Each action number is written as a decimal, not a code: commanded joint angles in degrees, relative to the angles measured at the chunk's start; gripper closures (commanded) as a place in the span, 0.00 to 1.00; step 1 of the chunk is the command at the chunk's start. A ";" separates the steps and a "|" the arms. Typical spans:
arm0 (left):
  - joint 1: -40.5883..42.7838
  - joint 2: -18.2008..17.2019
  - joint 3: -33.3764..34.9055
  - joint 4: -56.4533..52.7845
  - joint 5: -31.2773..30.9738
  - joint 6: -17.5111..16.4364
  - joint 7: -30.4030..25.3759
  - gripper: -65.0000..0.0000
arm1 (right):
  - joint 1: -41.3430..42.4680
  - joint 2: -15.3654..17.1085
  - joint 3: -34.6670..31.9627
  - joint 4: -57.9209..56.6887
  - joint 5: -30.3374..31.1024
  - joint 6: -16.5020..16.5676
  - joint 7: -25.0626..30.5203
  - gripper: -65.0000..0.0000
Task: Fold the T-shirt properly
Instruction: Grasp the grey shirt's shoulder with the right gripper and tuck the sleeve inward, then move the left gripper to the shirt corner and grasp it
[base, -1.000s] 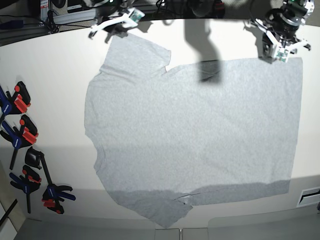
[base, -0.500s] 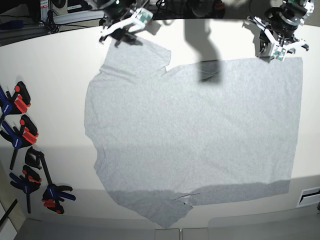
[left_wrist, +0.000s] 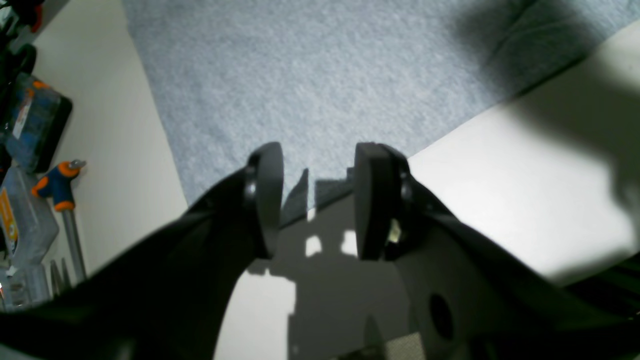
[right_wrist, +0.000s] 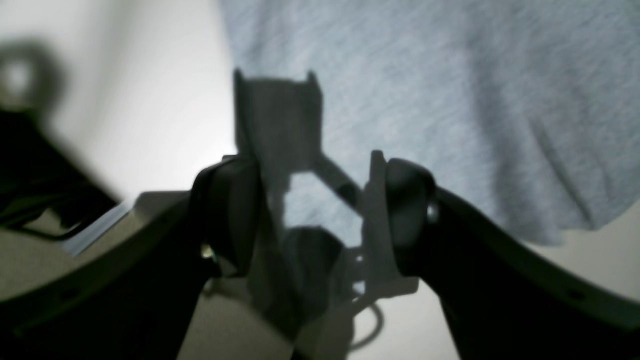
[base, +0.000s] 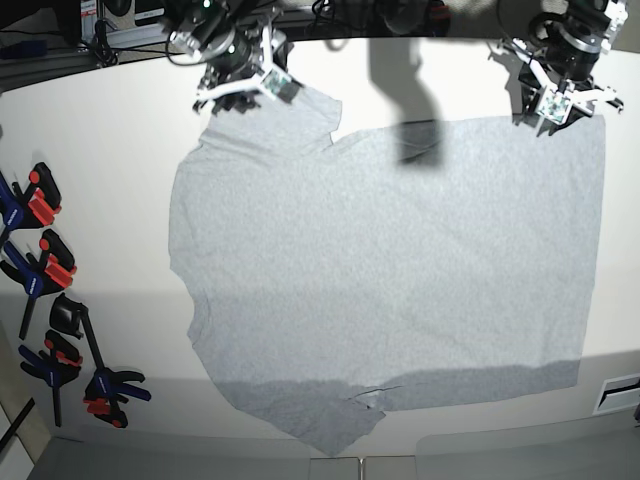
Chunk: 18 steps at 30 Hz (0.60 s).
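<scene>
Broadly, one pale table (base: 100, 150) fills the base view, and one T-shirt (base: 390, 270) lies spread flat over most of it, plain grey side up, with no lettering showing. One sleeve points to the far edge at the view's upper left, the other hangs toward the near edge at the bottom, and the straight hem runs down the view's right side.

Two arms reach in from the far edge. The right gripper (base: 243, 88) hangs over the far sleeve, tilted down at the cloth; in its wrist view its two dark fingers (right_wrist: 230, 215) stand spread apart with grey fabric and their own shadow showing in the gap, and nothing is pinched between them. The left gripper (base: 560, 95) sits at the shirt's far hem corner; its wrist view shows the two pads (left_wrist: 267, 195) parted, the corner of the cloth lying on the table beyond and between them, with a strip of shadowed table visible in the gap. Neither pad visibly touches the fabric.

Along the table's edge at the view's left lie several bar clamps (base: 45, 270) with black, blue and red parts, about five, though they overlap too much for a sure count. A blue case (left_wrist: 30, 120) and an orange-handled tool (left_wrist: 57, 182) show beside the table in the left wrist view.
</scene>
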 joint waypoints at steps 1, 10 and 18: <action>0.37 -0.59 -0.33 0.96 -0.07 0.35 -1.38 0.66 | -0.52 0.92 0.20 -0.79 -2.12 0.50 -2.91 0.42; 0.37 -0.31 -0.33 0.96 -0.07 0.35 -1.55 0.66 | -0.24 8.39 0.17 -0.90 -3.69 0.46 -3.15 0.61; 0.37 -0.28 -0.33 0.96 -0.07 0.35 -4.63 0.66 | -0.20 11.28 0.17 -0.90 -3.67 -0.48 -1.60 1.00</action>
